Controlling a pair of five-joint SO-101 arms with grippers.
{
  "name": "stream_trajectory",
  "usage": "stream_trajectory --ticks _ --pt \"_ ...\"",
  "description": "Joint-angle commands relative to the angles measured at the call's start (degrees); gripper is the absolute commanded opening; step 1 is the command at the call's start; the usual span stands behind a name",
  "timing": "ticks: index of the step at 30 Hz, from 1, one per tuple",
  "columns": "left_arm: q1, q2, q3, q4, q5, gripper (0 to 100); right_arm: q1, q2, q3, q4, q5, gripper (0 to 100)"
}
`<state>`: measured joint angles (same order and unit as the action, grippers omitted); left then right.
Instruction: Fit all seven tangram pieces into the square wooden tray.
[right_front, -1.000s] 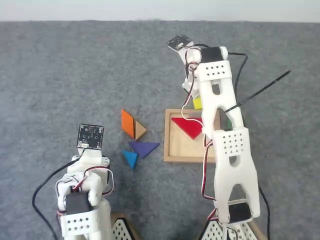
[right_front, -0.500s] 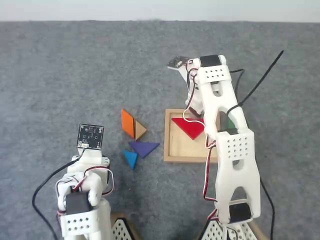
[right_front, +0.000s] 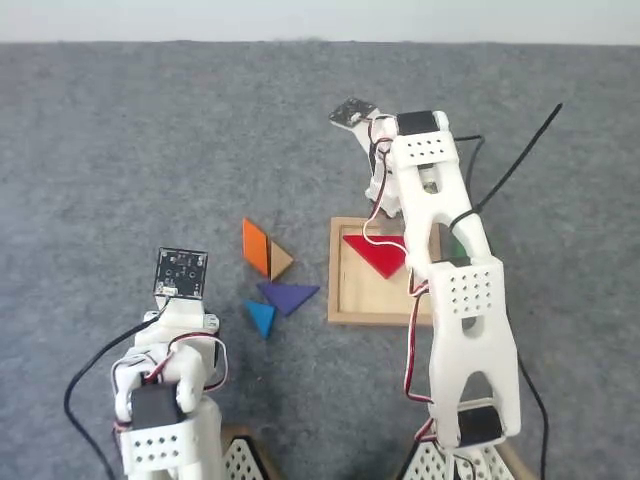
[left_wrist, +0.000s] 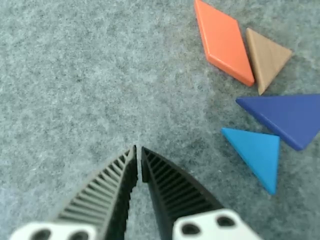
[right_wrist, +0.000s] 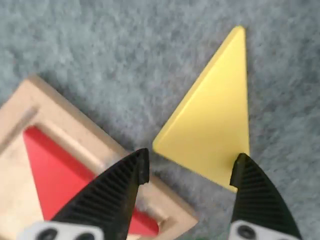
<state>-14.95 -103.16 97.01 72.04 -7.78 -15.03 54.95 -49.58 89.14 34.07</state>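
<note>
Right pincer (right_wrist: 192, 159) spread, yellow triangle (right_wrist: 215, 120) between its tips

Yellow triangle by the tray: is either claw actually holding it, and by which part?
Not held. The right gripper is open astride the yellow triangle, which lies flat on the mat; the left gripper is shut on nothing.

Grey felt-like table covering (right_front: 150, 130) spreads wide, meeting a pale strip (right_front: 200, 18) along its far edge.
</note>
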Motion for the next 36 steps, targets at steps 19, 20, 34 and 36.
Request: stream_trajectory --ticks 19,20,34,36 --pt "0.0 -0.7 -0.5 0.3 -0.4 2 1.2 6.2 -7.5 -2.2 2.5 35.4" --pt "0.0 -0.7 -0.5 0.3 -0.4 2 1.2 6.2 -7.5 -2.1 2.7 37.1" --pt "0.0 -0.7 -0.5 0.3 -0.4 2 2.2 6.2 -7.4 -2.3 2.6 19.9" --pt "0.0 -0.7 -0.5 0.3 -0.4 2 2.4 6.2 -7.4 -2.3 2.5 16.3"
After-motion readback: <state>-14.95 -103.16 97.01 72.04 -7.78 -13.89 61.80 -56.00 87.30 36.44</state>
